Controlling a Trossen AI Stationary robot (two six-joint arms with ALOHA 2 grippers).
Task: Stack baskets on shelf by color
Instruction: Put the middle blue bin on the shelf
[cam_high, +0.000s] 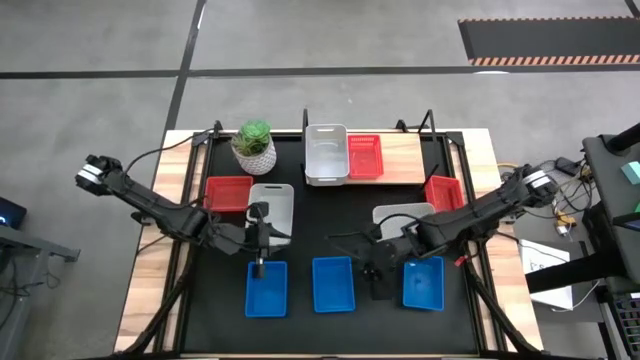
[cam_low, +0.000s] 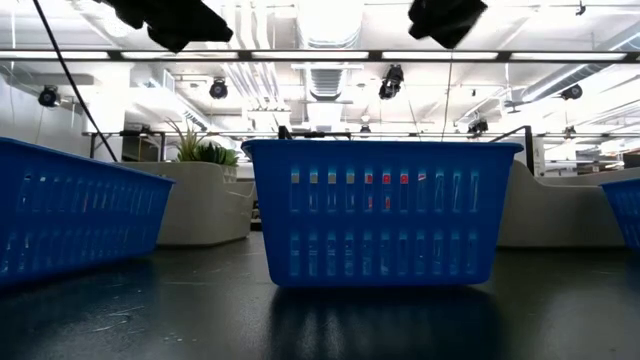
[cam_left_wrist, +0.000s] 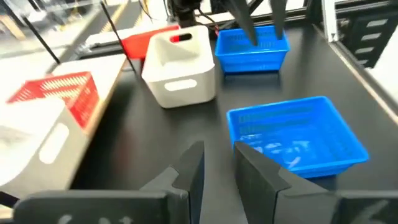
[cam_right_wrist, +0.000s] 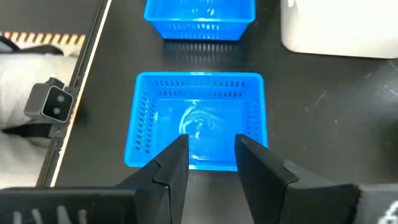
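The right gripper hung just beside the near long wall of the middle blue basket, fingers parted and empty, the basket's short axis running straight away from it toward the left blue basket. The left gripper, also open and empty, hovered near the left blue basket. All three blue baskets sat in a row along the table's front edge, well apart from the shelf.

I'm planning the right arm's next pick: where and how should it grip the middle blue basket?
Grip the middle blue basket by one thin side wall near the rim, coming straight down from above. It sits upright with its top open, so one finger can go inside and one outside. The right gripper, jaws open, is beside its right wall, likely the easiest side.
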